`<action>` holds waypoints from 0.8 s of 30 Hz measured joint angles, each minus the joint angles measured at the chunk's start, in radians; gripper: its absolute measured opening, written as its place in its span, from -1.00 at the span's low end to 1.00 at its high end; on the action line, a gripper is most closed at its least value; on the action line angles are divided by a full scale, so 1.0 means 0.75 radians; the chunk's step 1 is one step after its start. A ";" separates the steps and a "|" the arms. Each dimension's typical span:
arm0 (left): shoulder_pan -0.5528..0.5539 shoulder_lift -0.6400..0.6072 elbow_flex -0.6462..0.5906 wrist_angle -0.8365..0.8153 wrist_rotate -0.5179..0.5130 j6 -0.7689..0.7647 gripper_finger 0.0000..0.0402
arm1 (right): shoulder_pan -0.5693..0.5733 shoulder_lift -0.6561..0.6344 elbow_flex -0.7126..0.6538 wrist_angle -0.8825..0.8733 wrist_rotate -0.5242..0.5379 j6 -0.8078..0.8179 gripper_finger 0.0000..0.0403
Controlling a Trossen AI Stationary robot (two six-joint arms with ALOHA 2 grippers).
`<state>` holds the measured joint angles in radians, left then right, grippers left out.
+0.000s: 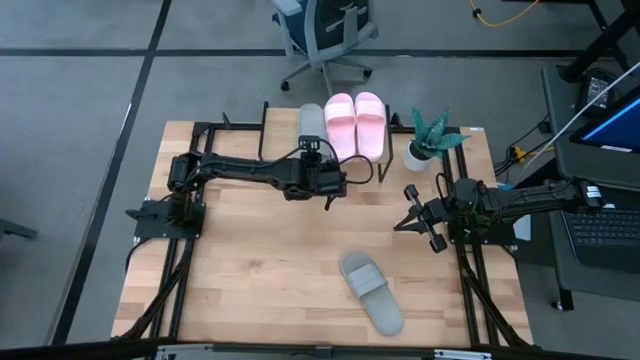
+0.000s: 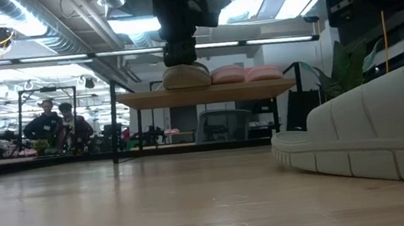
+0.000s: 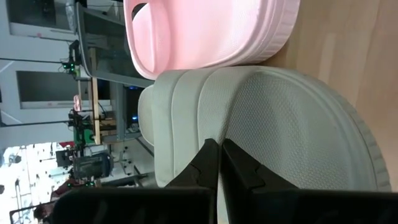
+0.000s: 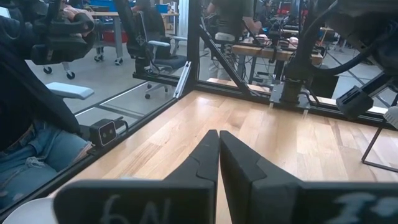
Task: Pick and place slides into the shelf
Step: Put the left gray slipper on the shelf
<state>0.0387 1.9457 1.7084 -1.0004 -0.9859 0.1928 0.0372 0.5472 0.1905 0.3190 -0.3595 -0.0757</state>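
Observation:
The shelf (image 1: 283,130) stands at the table's far edge, its board (image 2: 207,93) on thin black legs. On the board lie a grey-green slide (image 1: 312,122) and, to its right, two pink slides (image 1: 354,122) side by side. My left gripper (image 1: 322,148) is shut over the grey-green slide's near end. A second grey-green slide (image 1: 372,292) lies sole down on the table, near its front right. My right gripper (image 1: 408,215) hangs shut and holding nothing at the table's right side. My left gripper has its shut fingertips (image 3: 214,149) on the top of the grey-green slide's strap (image 3: 249,118), slanting down from the near side. Nothing is pinched between the fingers. The slide lies sole down on the shelf board, beside the pink slide (image 3: 205,31).
A small potted plant (image 1: 430,140) stands to the right of the shelf. A black frame runs along the table's left and right edges. People show in the room behind the table (image 2: 56,123). Bare wood lies between the shelf and the slide on the table.

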 joint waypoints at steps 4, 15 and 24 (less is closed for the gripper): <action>0.001 0.000 0.000 -0.001 0.002 -0.001 -0.98 | 0.000 0.000 0.000 -0.004 0.000 0.002 -0.91; 0.000 -0.001 0.000 -0.002 0.012 -0.008 -0.80 | 0.000 0.000 0.000 -0.005 0.000 0.016 -0.91; -0.002 -0.001 0.000 -0.002 0.016 -0.002 -0.77 | 0.000 0.000 0.000 -0.005 0.000 0.016 -0.91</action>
<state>0.0369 1.9453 1.7084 -1.0020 -0.9737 0.1916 0.0370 0.5474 0.1905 0.3157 -0.3595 -0.0639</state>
